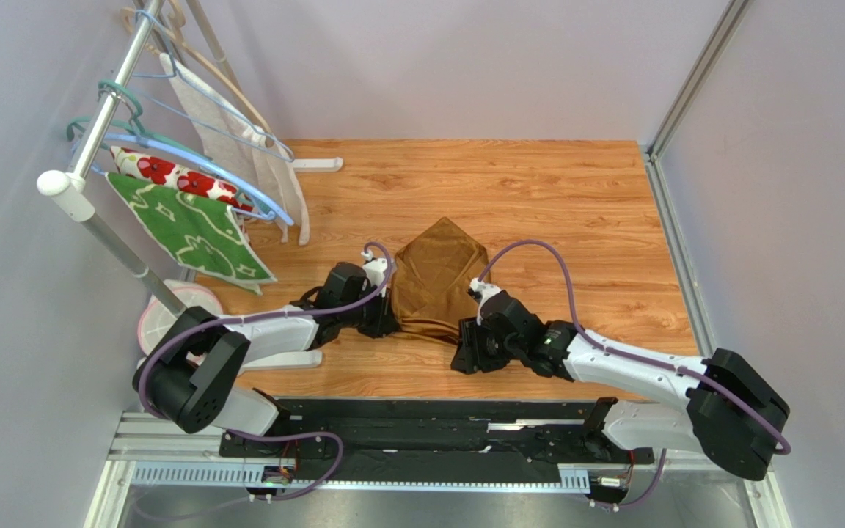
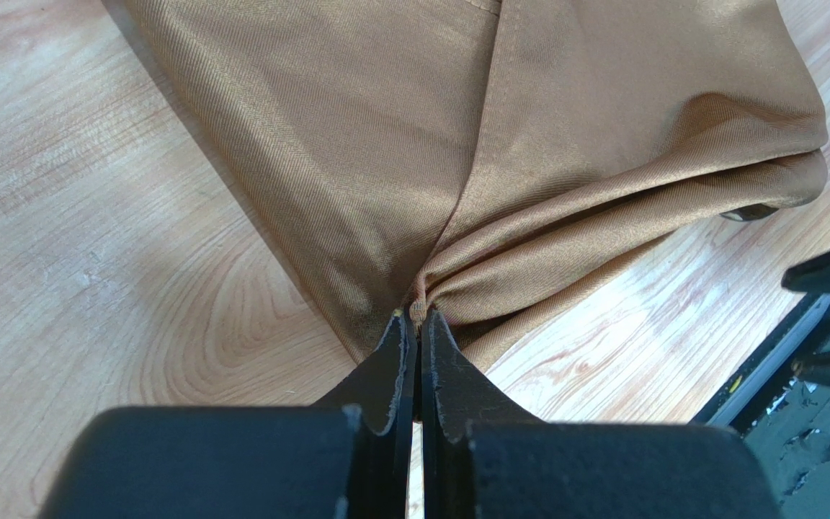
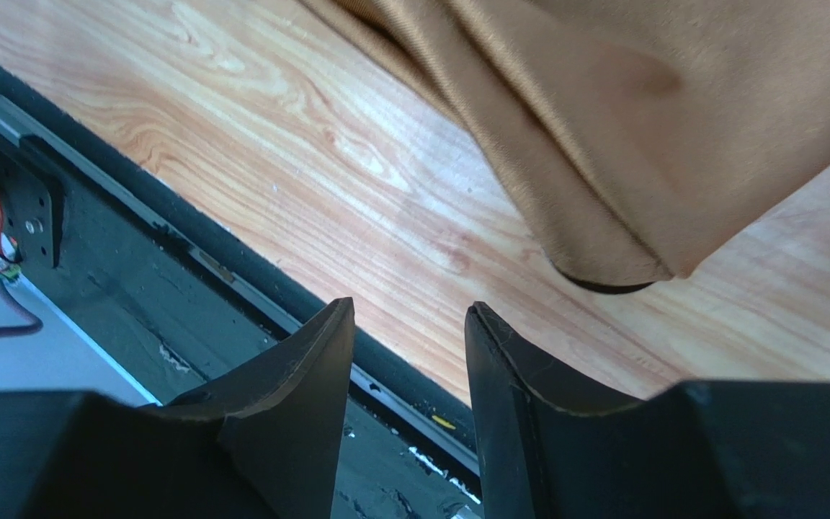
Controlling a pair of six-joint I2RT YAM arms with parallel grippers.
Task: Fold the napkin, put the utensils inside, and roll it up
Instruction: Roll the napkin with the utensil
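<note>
One napkin (image 1: pixel 435 281), two patterned cloths (image 1: pixel 190 229), two arms (image 1: pixel 625 369).

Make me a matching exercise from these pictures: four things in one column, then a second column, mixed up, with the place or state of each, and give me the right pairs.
Things
1. left gripper
2. right gripper
3. napkin
4. green leaf-patterned cloth

Place or state
A. hanging from the rack at the left
B. open, holding nothing
C. lying on the wooden table
D. shut on a pinch of golden-brown fabric

Pairs: 1-D, 2-B, 3-C, 4-A
</note>
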